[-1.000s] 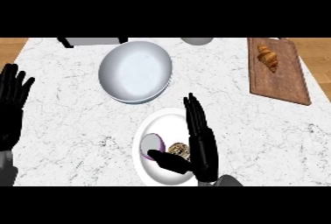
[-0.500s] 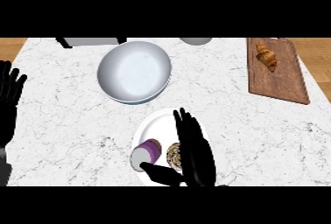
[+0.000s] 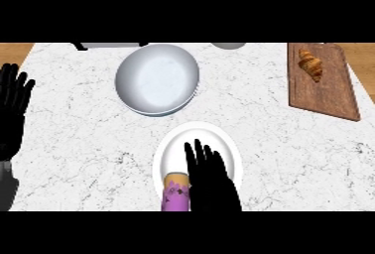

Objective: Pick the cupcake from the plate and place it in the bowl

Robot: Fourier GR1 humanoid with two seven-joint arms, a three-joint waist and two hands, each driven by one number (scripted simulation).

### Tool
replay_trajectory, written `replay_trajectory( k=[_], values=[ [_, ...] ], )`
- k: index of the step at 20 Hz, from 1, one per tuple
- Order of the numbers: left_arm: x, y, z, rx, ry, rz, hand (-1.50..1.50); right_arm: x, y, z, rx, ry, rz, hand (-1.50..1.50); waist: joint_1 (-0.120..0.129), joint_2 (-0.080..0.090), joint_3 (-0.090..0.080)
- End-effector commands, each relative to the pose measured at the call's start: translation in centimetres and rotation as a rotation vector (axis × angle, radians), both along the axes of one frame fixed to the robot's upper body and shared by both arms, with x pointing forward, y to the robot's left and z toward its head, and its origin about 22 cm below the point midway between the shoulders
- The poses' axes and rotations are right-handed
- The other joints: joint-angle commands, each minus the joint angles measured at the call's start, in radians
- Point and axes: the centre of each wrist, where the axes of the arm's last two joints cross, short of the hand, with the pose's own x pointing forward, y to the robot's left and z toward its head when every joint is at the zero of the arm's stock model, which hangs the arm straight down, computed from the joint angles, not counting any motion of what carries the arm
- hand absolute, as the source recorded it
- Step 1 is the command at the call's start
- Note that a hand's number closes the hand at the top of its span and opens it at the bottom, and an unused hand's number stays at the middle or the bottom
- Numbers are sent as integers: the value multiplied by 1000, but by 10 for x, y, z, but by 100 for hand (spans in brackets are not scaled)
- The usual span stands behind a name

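Far to the left, the left hand is shown against the view's left border. Its fingers are straight, slightly spread and pointed toward the counter's far side, and its grey forearm is seen below it. Right of it, a broad stretch of open marbled counter is seen, reaching from the counter's left edge down to the view's lower border.

The bowl is placed toward the far edge, left of centre, with its hollow facing up. A narrow strip of counter is left between its near rim and the white plate.

A purple and tan can is found at the plate's near-left part, over the rim and reaching the view's lower border. It is laid on its side. Its long axis is run near to far, with the tan top pointed away toward the bowl and the purple side turned toward the robot.

Just to its right, the right hand is held over the plate, fingers straight, close together and pointed away. The hand's left side is set next to the can, and no finger is seen curled round it. Whether the thumb touches the cupcake, hidden by the hand, cannot be told.

More open counter is seen between the plate and the wooden board. The board is laid along the right edge and carries a croissant at its far end.
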Motion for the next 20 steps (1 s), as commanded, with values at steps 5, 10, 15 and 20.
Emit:
replay_trajectory(
  k=[5, 10, 15, 20],
  values=[
    [17, -2, 3, 4, -32, -28, 0, -6, 2, 30, -142, 103, -126, -150, 27, 14, 3],
    [7, 5, 0, 0, -21, -42, 0, -3, -14, 25, -100, 155, -147, -150, 33, 13, 5],
    [10, -6, 5, 0, -15, -52, 0, 0, -4, -13, -129, 185, -197, -150, 38, 13, 6],
    [16, -10, -12, 1, -33, -32, 0, -3, -15, -17, -131, 183, -185, -150, 34, 14, 5]
  ],
)
